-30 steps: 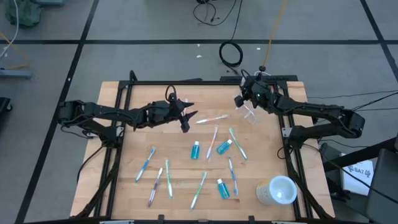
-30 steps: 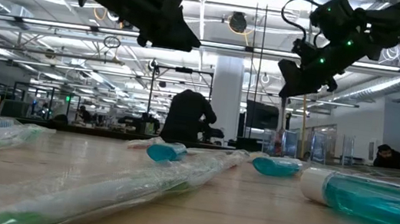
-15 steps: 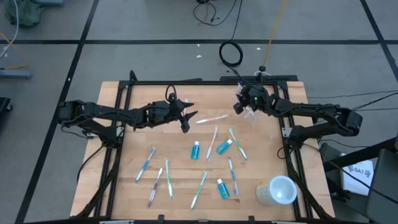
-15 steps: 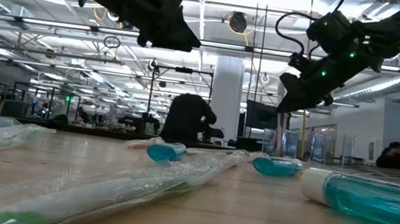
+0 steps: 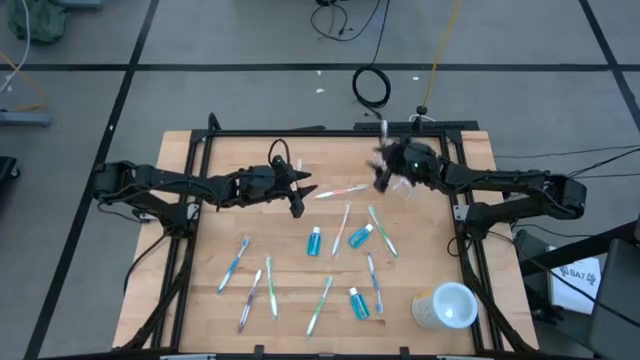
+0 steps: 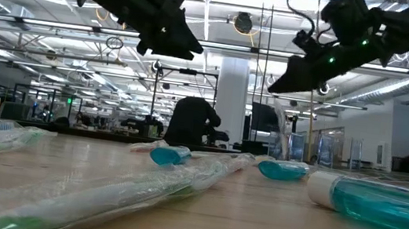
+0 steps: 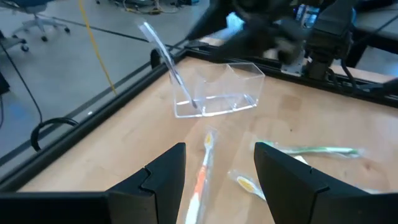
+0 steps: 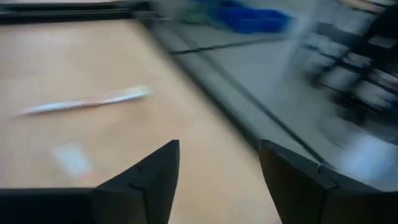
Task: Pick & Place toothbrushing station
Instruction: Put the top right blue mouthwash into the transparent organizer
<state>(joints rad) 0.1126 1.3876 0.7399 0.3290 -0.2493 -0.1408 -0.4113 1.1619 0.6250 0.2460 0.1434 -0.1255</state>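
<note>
The clear plastic tumbler (image 7: 217,93) stands on its base at the table's far right (image 5: 404,187). A slim clear-wrapped toothbrush (image 7: 166,62) leans inside it, its upper end sticking out over the rim. My right gripper (image 5: 383,172) hovers just left of the tumbler, open, nothing between its fingers (image 8: 214,168). My left gripper (image 5: 300,195) hangs open above the table's middle, near an orange-and-white toothbrush (image 7: 202,168). Several wrapped toothbrushes (image 5: 345,225) and blue white-capped tubes (image 5: 314,241) lie flat on the wood.
A larger whitish cup (image 5: 447,306) stands upright at the near right corner. Black frame rails (image 5: 300,131) run along the table's far and side edges. More toothbrushes (image 5: 238,262) lie at the near left. Bare wood stretches along the left side.
My right gripper has opened and let go of the toothbrush, which now leans in the tumbler. It has then swung toward the table's left and tipped from pointing down to slanting.
</note>
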